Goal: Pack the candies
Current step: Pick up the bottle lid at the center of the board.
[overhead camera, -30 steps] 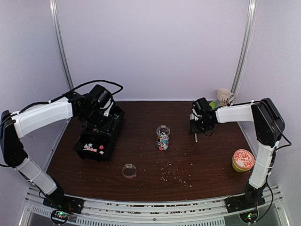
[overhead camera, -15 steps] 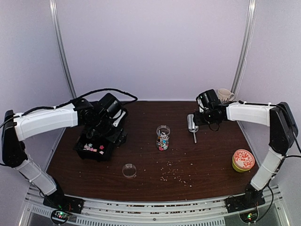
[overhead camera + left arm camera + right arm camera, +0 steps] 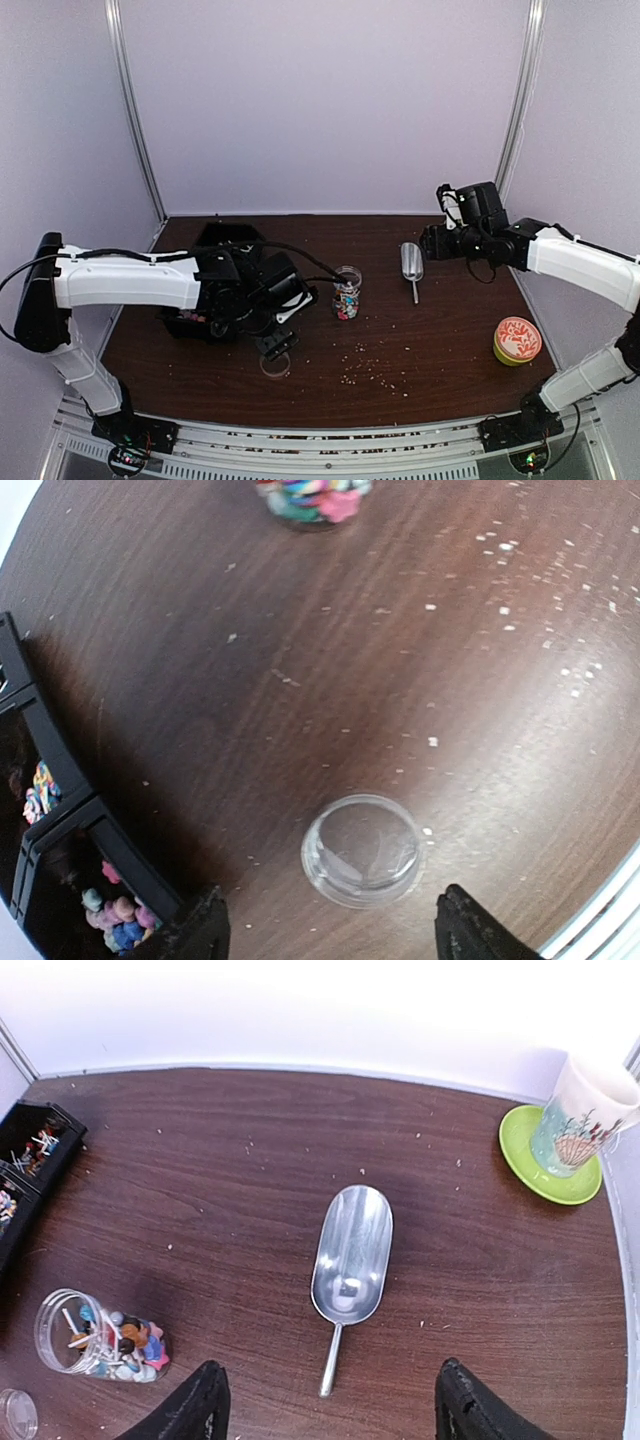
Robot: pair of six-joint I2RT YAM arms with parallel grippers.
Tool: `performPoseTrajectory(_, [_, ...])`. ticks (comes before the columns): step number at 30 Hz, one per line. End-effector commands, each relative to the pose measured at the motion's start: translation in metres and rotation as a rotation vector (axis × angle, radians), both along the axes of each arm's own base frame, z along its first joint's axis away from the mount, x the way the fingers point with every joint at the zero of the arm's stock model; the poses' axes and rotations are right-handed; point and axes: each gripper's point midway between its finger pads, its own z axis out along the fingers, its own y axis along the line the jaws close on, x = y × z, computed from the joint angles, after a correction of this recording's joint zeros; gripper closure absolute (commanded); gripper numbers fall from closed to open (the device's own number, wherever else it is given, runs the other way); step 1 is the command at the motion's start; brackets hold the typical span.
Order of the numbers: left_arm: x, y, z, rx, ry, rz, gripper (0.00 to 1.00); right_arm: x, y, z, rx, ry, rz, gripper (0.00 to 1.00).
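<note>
Left jaws wide over clear lid [image 3: 362,850]

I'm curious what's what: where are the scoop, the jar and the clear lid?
scoop [image 3: 351,1250], right wrist view, its bowl.
jar [image 3: 346,295], top view, its side.
clear lid [image 3: 361,849], left wrist view, its middle.

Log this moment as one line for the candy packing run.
left gripper open above clear lid | right gripper open, raised near metal scoop | glass jar uncapped, part-filled with candies
</note>
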Motion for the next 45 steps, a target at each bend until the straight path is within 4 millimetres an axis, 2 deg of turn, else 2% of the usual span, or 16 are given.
performPoseTrajectory(1, [-0.016,-0.014,-0.013,-0.009,0.041,-0.05,0.31,-0.014,-0.009,0.018,-0.008,-0.041,-0.006,0.29])
performPoseTrajectory(7, [-0.036,-0.018,-0.034,0.03,0.099,-0.076,0.44,-0.024,-0.013,0.028,-0.002,-0.065,-0.006,0.28])
performPoseTrajectory(13, [-0.051,-0.019,-0.049,0.045,0.151,-0.073,0.55,-0.028,-0.014,0.029,-0.005,-0.067,-0.001,0.27])
performPoseTrajectory(19, [-0.052,-0.015,-0.07,0.08,0.166,-0.052,0.68,-0.029,-0.012,0.031,0.005,-0.072,0.007,0.25])
performPoseTrajectory(25, [-0.047,-0.009,-0.086,0.123,0.145,-0.021,0.7,-0.031,-0.011,0.031,0.004,-0.075,0.018,0.23])
performPoseTrajectory(33, [-0.044,-0.007,-0.092,0.128,0.133,-0.003,0.8,-0.032,-0.009,0.027,0.009,-0.067,0.03,0.22])
performPoseTrajectory(38, [-0.043,-0.007,-0.092,0.124,0.129,0.003,0.91,-0.032,-0.006,0.029,0.015,-0.069,0.043,0.22])
performPoseTrajectory(41, [-0.043,-0.011,-0.089,0.1,0.129,0.004,1.0,-0.033,-0.001,0.029,0.017,-0.072,0.07,0.21])
performPoseTrajectory(45, [-0.04,-0.02,-0.076,0.034,0.139,0.002,1.0,-0.04,0.011,0.034,0.048,-0.106,0.142,0.19])
